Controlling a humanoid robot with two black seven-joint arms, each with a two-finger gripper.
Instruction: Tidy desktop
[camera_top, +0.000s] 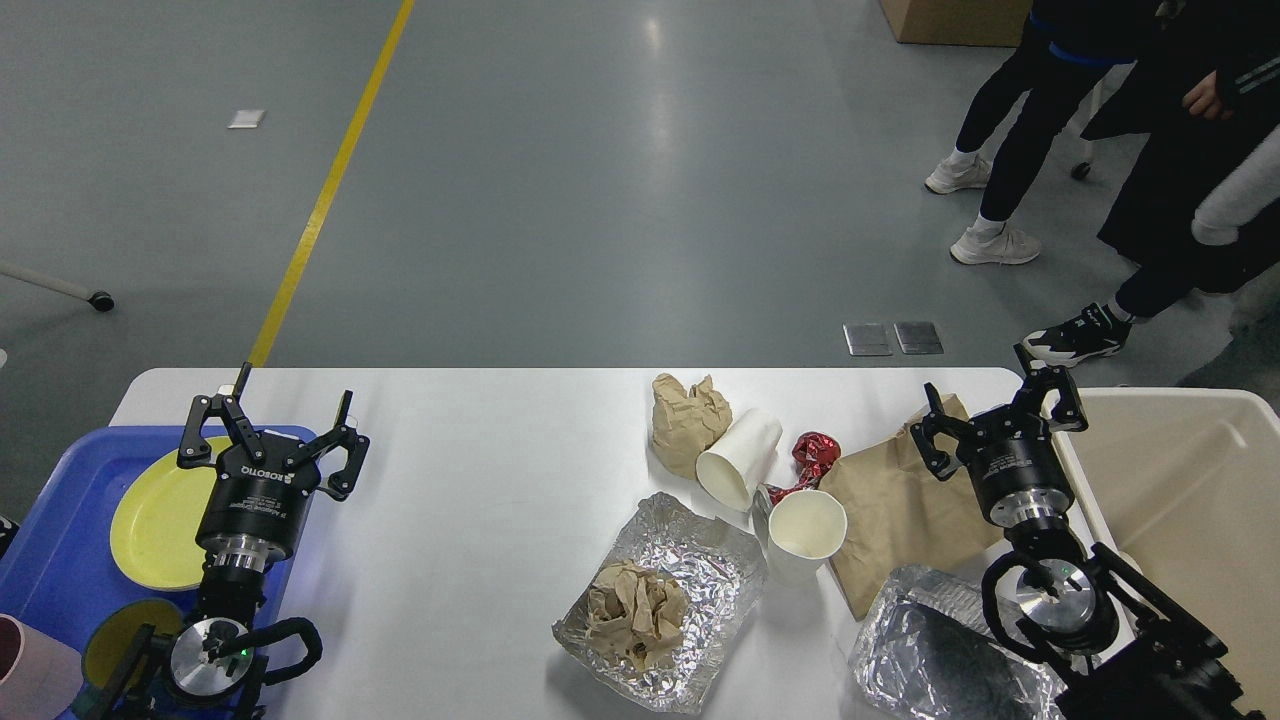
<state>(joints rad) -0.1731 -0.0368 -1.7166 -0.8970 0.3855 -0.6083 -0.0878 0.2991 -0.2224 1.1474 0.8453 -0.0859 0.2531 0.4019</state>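
The white desktop fills the lower half of the head view. On it lie a crumpled brown paper ball, a tipped white paper cup, a red foil wrapper, an upright white cup, a flat brown paper bag, a foil sheet with a paper wad on it, and a foil tray. My left gripper is open and empty above the blue tray's right edge. At the far right of the desktop my right gripper hangs open and empty over the bag's far corner.
A blue tray at the left holds a yellow plate, a smaller yellow dish and a pink cup. A beige bin stands at the right edge. People's legs move on the floor beyond.
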